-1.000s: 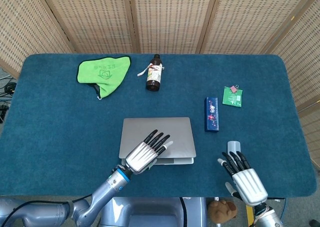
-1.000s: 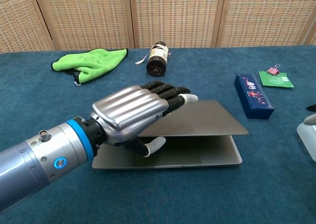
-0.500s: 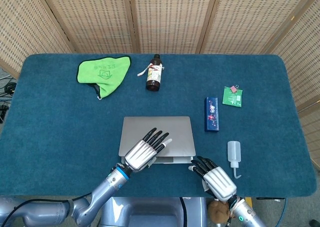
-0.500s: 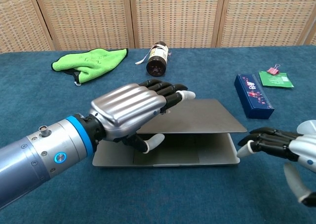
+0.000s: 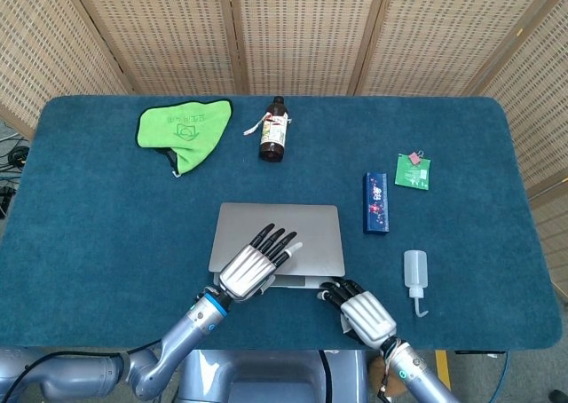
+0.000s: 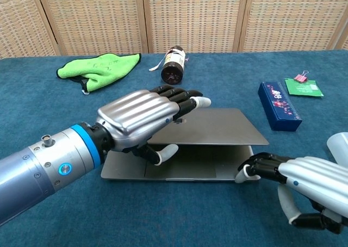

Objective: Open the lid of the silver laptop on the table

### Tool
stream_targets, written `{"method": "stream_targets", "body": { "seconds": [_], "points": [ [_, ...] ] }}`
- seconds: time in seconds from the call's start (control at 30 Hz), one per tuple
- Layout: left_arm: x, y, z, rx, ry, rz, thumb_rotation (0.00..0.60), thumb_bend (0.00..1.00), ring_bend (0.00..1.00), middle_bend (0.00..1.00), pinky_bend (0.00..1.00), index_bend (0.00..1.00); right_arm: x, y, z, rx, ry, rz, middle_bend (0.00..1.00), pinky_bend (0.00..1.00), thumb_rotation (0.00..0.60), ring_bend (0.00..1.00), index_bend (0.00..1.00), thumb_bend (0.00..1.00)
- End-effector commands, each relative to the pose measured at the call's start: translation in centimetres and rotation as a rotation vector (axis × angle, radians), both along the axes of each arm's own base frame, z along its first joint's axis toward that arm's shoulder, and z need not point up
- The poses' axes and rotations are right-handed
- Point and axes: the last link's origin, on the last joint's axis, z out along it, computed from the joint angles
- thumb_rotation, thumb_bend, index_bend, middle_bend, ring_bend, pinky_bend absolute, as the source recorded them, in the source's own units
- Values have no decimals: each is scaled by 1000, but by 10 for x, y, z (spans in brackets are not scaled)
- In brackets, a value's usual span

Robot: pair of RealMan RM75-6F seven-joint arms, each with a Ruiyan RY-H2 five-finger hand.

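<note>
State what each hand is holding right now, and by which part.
The left hand grips the silver laptop's lid at its front edge, fingers on top, thumb underneath. The right hand holds nothing; its fingertips reach the laptop base's front right corner.

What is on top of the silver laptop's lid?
The left hand lies over the laptop lid, fingers on top and thumb under its raised front edge. The lid area beneath the hand is hidden.

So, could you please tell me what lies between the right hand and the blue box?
In the head view, only bare blue cloth separates the right hand from the blue box.
</note>
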Motion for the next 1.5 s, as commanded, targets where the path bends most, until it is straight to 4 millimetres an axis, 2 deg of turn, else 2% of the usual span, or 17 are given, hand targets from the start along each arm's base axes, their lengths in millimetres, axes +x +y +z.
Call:
{"method": "stream_targets", "body": {
  "seconds": [0.03, 0.5, 1.0, 1.5],
  "points": [
    [0, 0, 0, 1, 0, 0, 600, 476, 0, 0, 0, 0, 0, -2, -6, 10, 10, -9, 147, 146, 600, 41, 198, 1000],
    [-1, 2, 0, 2, 3, 3, 600, 477, 0, 0, 0, 0, 5, -11, -11, 9, -23, -50, 150, 150, 600, 46, 168, 1000],
    [-3, 1, -3, 3, 16, -2, 600, 479, 0, 0, 0, 0, 9, -14, -24, -17, 157, -45, 184, 154, 600, 59, 168, 1000],
    [-13, 27, 22, 105, 21, 54, 600, 479, 0, 0, 0, 0, 4, -15, -22, -18, 202, -60, 189, 157, 600, 61, 167, 1000]
  ]
}}
